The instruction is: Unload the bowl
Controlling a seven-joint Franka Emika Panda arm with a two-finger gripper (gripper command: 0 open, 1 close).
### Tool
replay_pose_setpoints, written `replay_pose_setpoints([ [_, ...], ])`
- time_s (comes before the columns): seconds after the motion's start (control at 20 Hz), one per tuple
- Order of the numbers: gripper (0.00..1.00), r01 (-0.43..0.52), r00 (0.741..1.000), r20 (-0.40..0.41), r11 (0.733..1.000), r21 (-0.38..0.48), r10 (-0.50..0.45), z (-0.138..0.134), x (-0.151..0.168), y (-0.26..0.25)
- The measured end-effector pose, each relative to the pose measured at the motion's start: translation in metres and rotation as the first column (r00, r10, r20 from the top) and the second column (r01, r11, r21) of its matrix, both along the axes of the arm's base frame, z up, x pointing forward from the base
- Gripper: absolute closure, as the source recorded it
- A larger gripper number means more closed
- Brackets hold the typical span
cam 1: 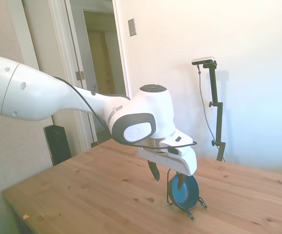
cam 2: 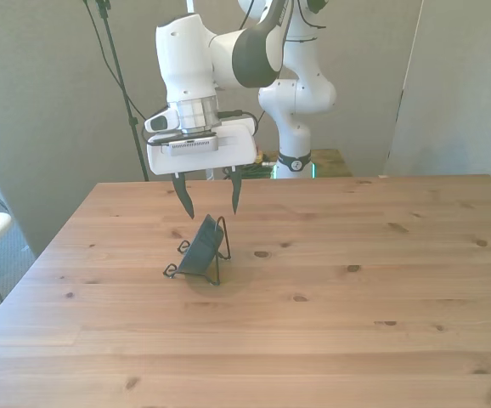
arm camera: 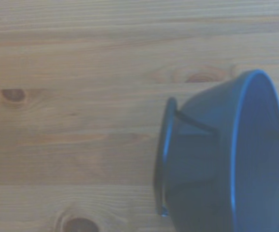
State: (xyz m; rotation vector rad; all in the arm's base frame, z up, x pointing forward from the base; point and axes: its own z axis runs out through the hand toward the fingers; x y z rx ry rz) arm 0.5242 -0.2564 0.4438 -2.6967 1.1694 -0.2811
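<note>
A small dark-blue bowl [cam 1: 186, 191] [cam 2: 200, 252] [arm camera: 226, 159] leans on its edge in a thin black wire stand [cam 1: 171, 187] [cam 2: 221, 242] [arm camera: 161, 154] on the wooden table. My gripper [cam 1: 167, 178] [cam 2: 210, 210] hangs open just above the bowl and its fingers point down. In the front view one fingertip is over each side of the stand's top, clear of the bowl. Seen from the side, the nearer finger overlaps the bowl's rim. Nothing is between the fingers.
The wooden table [cam 2: 356, 323] stretches wide toward the front view's right and toward the camera. A dark box [cam 1: 58, 144] stands on the floor by the doorway behind the table's far corner in the side view.
</note>
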Motion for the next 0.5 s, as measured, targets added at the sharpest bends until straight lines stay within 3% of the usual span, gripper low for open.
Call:
replay_pose_setpoints([
  [0.5,0.00,-0.098,0.995,0.014,0.993,0.066,0.097,-0.015,0.001,0.002],
])
